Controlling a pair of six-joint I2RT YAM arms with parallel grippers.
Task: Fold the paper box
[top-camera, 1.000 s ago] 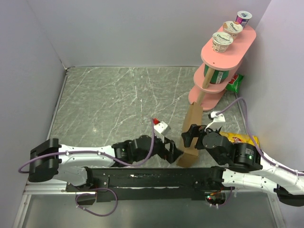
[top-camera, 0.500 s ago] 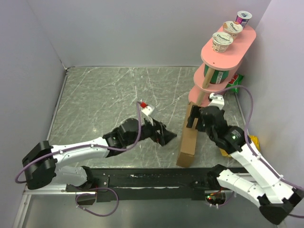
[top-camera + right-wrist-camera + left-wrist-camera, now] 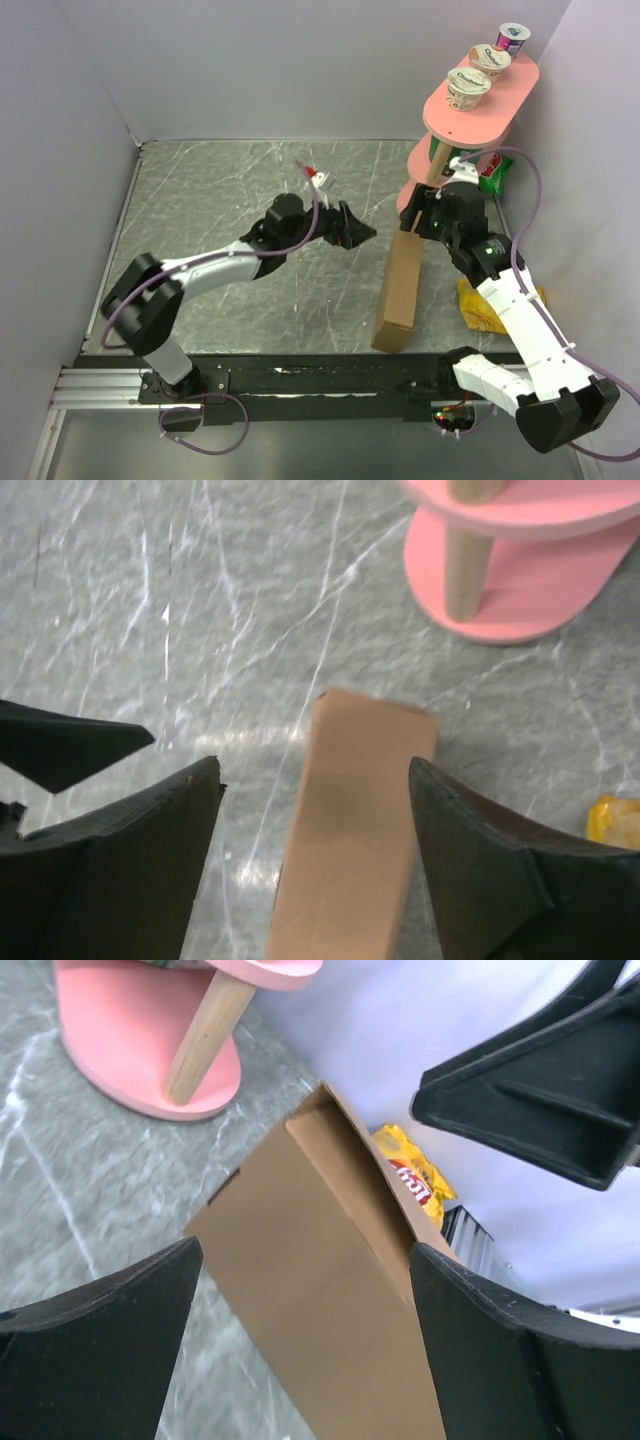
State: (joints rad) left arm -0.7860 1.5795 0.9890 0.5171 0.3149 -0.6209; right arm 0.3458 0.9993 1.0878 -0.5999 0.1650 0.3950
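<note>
The grey marbled table (image 3: pixel 216 316) carries everything, and its right far corner is taken by a pink tiered stand (image 3: pixel 462 118) on a wooden post. In front of that stand, on the right half of the table and running toward the near edge, is the paper box (image 3: pixel 403 285). It is plain brown card, a long slim slab still open along its narrow upper side, and it seems to rest on one narrow long side with its far end just short of the stand's base. The left gripper (image 3: pixel 300 1255) reaches in from the middle of the table and faces the box's broad side. Its jaws are spread wide and touch nothing. The right gripper (image 3: pixel 315 765) hangs over the far end of the box, its jaws also wide, straddling the narrow top edge without contact. A yellow snack bag (image 3: pixel 482 312) lies near the right edge just beside the box, and three yogurt cups (image 3: pixel 468 88) sit on the stand's top shelf. I judge the box to be light and fairly stiff along its panels, but thin-walled and smooth, so it would tip or slide at a nudge and dent under a hard squeeze. The safest hold looks to be across the slim width near an end or corner, where the folds stiffen it, with the other arm steadying the broad face.
</note>
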